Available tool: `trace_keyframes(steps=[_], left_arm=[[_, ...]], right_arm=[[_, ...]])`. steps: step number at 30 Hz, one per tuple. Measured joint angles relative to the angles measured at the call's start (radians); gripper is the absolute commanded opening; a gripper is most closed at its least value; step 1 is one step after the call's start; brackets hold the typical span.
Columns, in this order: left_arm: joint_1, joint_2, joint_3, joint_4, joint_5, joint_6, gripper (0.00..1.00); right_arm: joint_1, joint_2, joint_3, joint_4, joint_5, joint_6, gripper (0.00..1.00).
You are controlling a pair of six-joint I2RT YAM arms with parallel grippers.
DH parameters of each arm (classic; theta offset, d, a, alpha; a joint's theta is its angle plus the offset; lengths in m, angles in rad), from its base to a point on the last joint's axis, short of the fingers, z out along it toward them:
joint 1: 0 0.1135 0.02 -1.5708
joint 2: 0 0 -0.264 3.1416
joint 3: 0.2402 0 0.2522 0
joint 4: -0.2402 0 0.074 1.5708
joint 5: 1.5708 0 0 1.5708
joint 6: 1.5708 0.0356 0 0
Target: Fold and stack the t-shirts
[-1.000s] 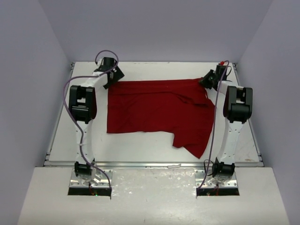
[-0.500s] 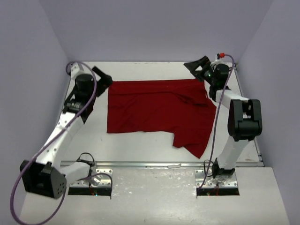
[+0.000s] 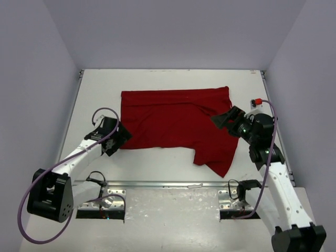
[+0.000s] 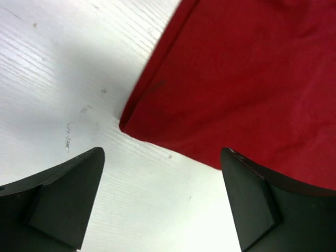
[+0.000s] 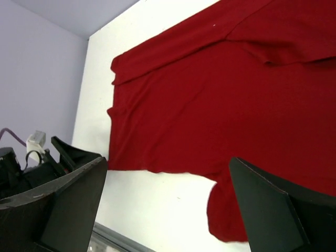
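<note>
My left gripper (image 3: 117, 136) and right gripper (image 3: 226, 120) gape empty; pinching the t-shirt's (image 3: 173, 118) seven-o'clock corner might catch one layer only.

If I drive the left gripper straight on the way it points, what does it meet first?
Probably the near-left corner of the deep-red cloth t-shirt lying flat on the white table; the open left gripper frames that corner in its wrist view, though depth is unclear.

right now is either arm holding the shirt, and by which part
Nothing is held: left gripper and right gripper are open, not gripping the red shirt.
</note>
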Motion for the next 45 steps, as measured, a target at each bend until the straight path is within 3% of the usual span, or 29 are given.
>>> trace_keyframes(steps=[1, 3, 11, 14, 15, 17, 19, 26, 29, 30, 32, 35, 45], left_arm=[[0.0, 0.005, -0.003, -0.003, -0.011, -0.002, 0.79], [0.0, 0.016, -0.006, 0.007, -0.029, -0.008, 0.71], [0.0, 0.134, -0.058, 0.075, -0.036, -0.021, 0.62], [0.0, 0.137, -0.061, 0.101, -0.041, -0.026, 0.52], [0.0, 0.137, -0.067, 0.111, -0.047, -0.025, 0.47], [0.0, 0.139, -0.072, 0.12, -0.057, -0.031, 0.17], [0.0, 0.149, -0.077, 0.126, -0.066, -0.027, 0.01], [0.0, 0.148, -0.078, 0.134, -0.076, -0.018, 0.0], [0.0, 0.114, -0.082, 0.134, -0.078, -0.008, 0.0], [0.0, 0.098, -0.082, 0.134, -0.078, -0.003, 0.0], [0.0, 0.064, -0.082, 0.135, -0.077, 0.003, 0.0], [0.0, 0.023, -0.082, 0.136, -0.074, 0.012, 0.0], [0.0, -0.05, -0.061, 0.134, -0.067, 0.035, 0.0]], right_arm=[[-0.001, -0.047, 0.017, -0.06, 0.018, -0.028, 0.99], [-0.001, -0.105, 0.052, -0.163, 0.04, -0.077, 0.99], [-0.001, -0.174, 0.073, -0.436, 0.061, -0.182, 0.99], [-0.001, -0.19, 0.072, -0.488, 0.076, -0.207, 0.99], [-0.001, -0.194, 0.072, -0.496, 0.081, -0.213, 0.99], [-0.001, -0.195, 0.064, -0.499, 0.084, -0.218, 0.99], [-0.001, -0.191, 0.042, -0.492, 0.082, -0.215, 0.99], [-0.001, -0.124, -0.108, -0.523, 0.091, -0.158, 0.98], [-0.001, -0.118, -0.176, -0.556, 0.095, -0.116, 0.89], [-0.001, -0.117, -0.192, -0.562, 0.097, -0.103, 0.82], [-0.001, -0.108, -0.217, -0.57, 0.103, -0.075, 0.8], [-0.001, -0.068, -0.243, -0.571, 0.134, -0.042, 0.65], [0.0, 0.101, -0.251, -0.606, 0.264, 0.037, 0.62]])
